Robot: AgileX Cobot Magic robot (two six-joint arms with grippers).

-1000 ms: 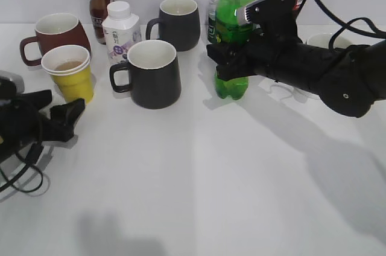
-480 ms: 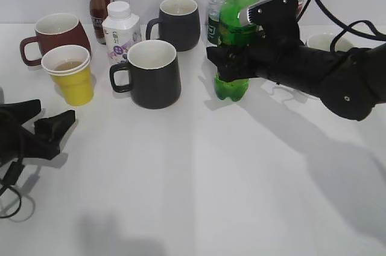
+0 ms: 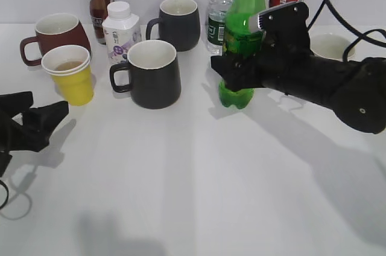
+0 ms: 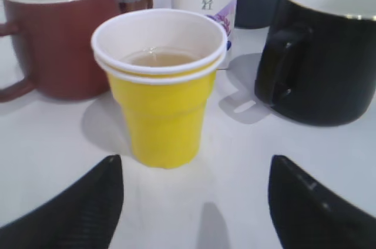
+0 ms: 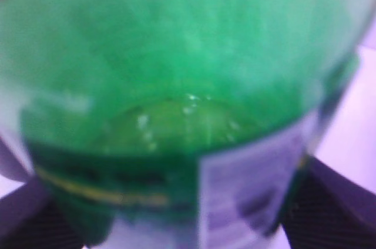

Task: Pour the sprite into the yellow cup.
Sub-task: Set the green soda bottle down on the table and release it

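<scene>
My right gripper (image 3: 238, 75) clamps the sprite (image 3: 241, 38) at table's one o'clock; left gripper (image 3: 33, 117) gapes empty near the yellow cup (image 3: 69, 75) at ten. Carrying across, I risk clipping the black mug (image 3: 148, 73).

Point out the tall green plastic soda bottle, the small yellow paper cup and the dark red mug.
tall green plastic soda bottle (image 3: 243, 11), exterior view, upper body.
small yellow paper cup (image 4: 164, 117), left wrist view, front wall.
dark red mug (image 3: 60, 37), exterior view, front wall.
</scene>
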